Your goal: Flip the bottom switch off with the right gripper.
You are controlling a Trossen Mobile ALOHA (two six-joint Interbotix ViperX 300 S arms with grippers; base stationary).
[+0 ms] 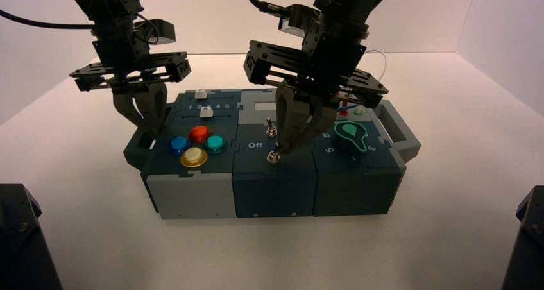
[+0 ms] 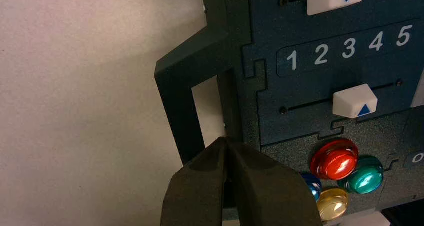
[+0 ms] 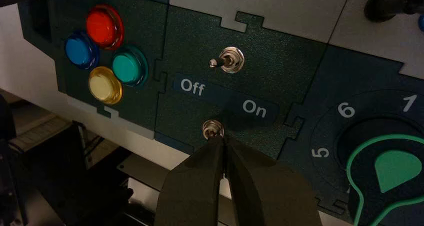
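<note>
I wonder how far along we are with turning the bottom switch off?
Done: the right pincer has reached the bottom switch, fingers shut. In hand: probably the push; contact is unclear. Left: confirming the lever sits towards "Off", since the fingertips partly hide it, then backing away. The left pincer idles by the box's left handle.

Round push buttons: red [image 1: 200, 133], blue [image 1: 179, 145], green [image 1: 215, 143] and yellow [image 1: 194, 156]
Sliders: white [image 2: 355, 101], with blue triangles on them
Box lettering: white [image 3: 193, 87] on dark blue
Knob: dark, outlined in bright green [image 3: 397, 171]
Both toggles: silvery metal [image 3: 231, 60]
Front side panels: pale grey at left [image 1: 195, 197], dark blue in the middle [image 1: 274, 197]
Counter: pale, pinkish cream [image 1: 256, 251]
</note>
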